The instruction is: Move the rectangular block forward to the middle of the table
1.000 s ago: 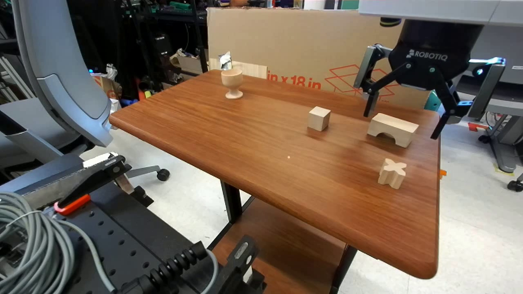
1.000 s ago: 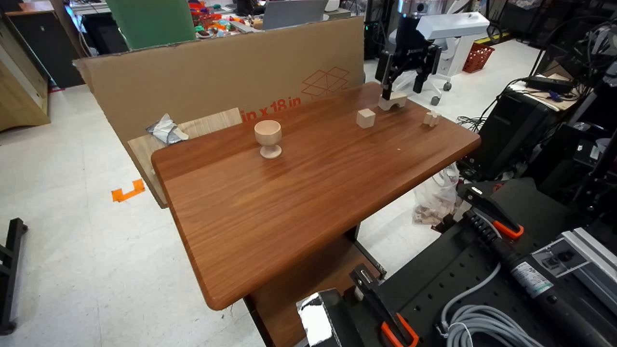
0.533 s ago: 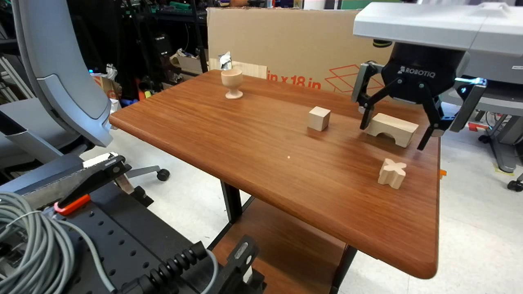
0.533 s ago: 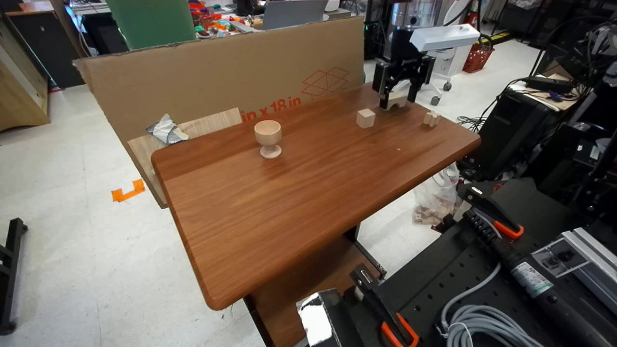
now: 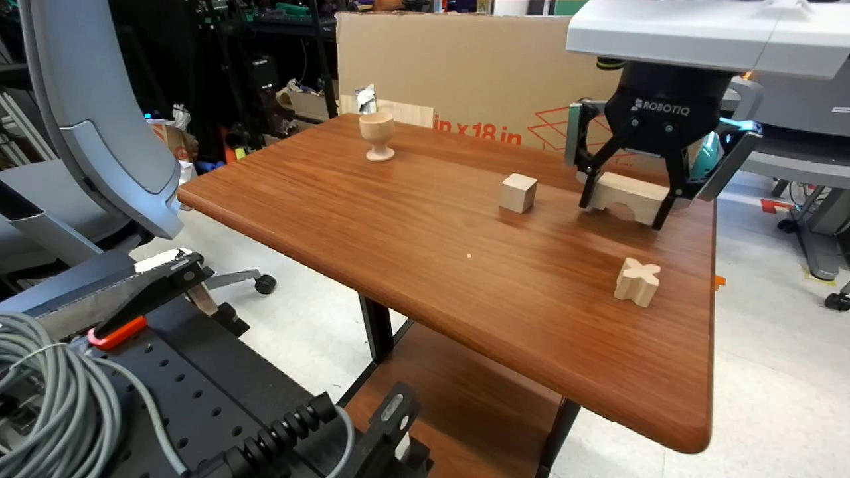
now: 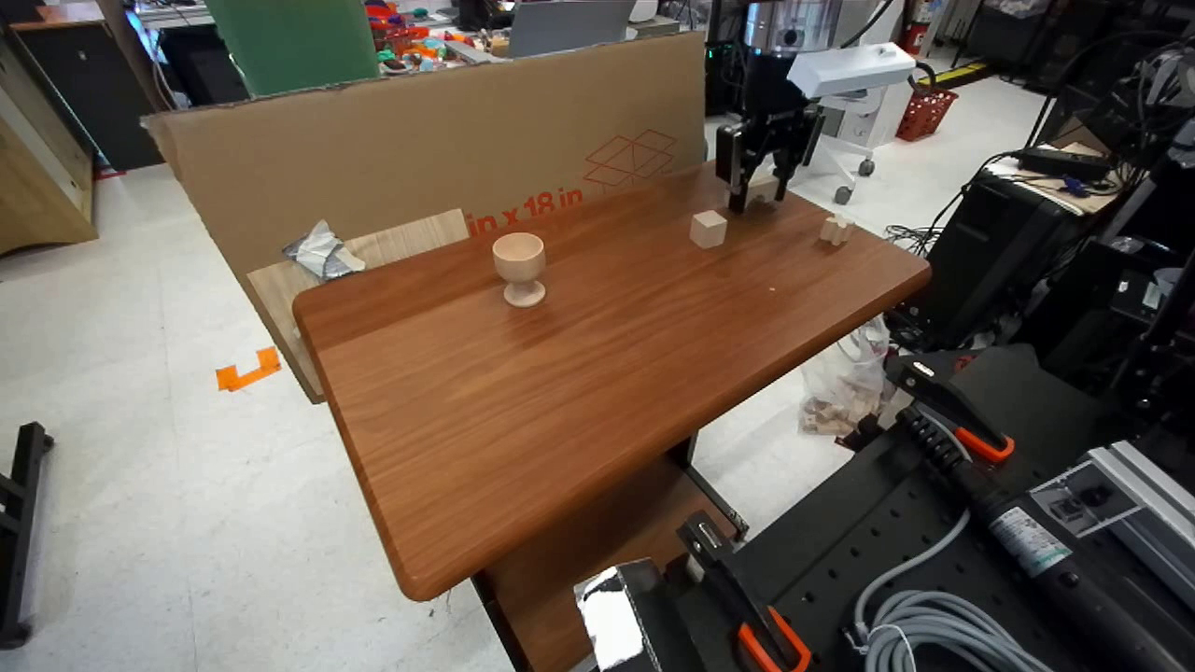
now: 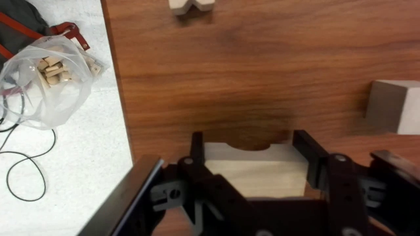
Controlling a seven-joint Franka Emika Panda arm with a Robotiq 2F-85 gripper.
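Rectangular block (image 7: 256, 175) is clamped lengthwise in the end effector (image 7: 248, 135).

Cross-shaped piece (image 7: 180, 6) and cube (image 7: 395, 106) partly outside the wrist view, rectangular block (image 5: 627, 191) partly behind the hand (image 5: 621, 216).

Rectangular block (image 5: 634, 192) sits by the far right corner of the table (image 5: 412, 219) from where I stand, between the fingers of the gripper (image 5: 621, 216), one at each end; can't tell if its base touches the table. Cube (image 5: 518, 193) left of it, near, apart. Cross-shaped piece (image 5: 637, 282) before it, near right edge. Goblet (image 5: 378, 135) well left, near far edge, toward far left corner. Cardboard (image 5: 465, 66) stands behind far edge.
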